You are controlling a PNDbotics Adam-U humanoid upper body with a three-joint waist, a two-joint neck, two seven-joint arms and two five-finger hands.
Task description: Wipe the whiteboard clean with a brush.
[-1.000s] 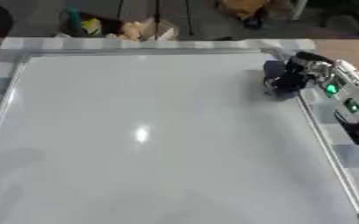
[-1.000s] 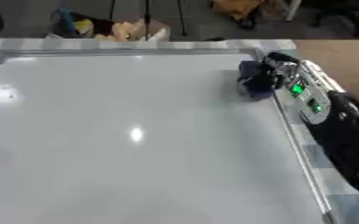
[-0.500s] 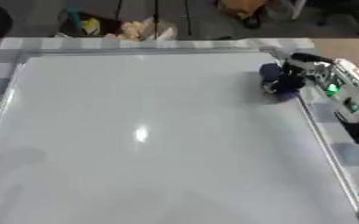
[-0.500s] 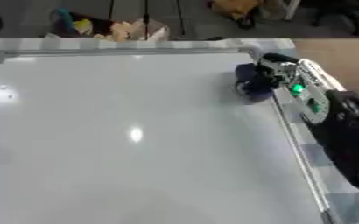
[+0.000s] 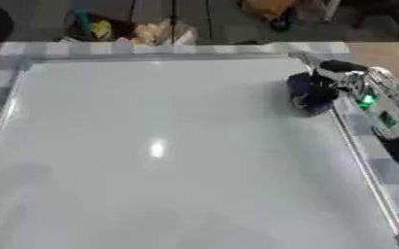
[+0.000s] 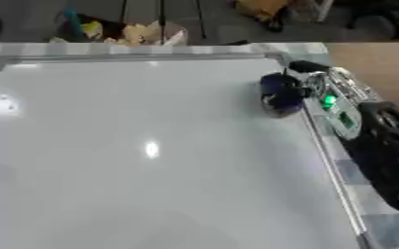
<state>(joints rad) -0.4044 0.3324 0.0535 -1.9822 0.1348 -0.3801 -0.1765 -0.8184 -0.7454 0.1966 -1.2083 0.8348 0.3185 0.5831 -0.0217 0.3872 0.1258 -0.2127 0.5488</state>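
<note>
White board: the whiteboard (image 5: 160,146) fills most of both views, lying flat on a checked grey-and-white cloth (image 5: 152,47) over the surface; its face looks blank, with one glare spot near the middle.
Edges: a thin metal frame (image 5: 363,165) runs down the board's right side and along its far side; the left frame shows only at the picture's margin.
Open room: the whole left, centre and near part of the board is bare; the only thing on it sits at the far right corner.
Brush: a dark blue brush (image 6: 280,95) rests on the board's face just inside the right frame, near the far right corner.
Right hand: the right hand (image 5: 339,80) comes in from the right over the frame, its fingers curled round the brush from the outer side; green lights glow on the wrist behind it.
Left hand: it shows in neither view.
Beyond the board: cluttered floor with yellowish and dark items past the far edge.
</note>
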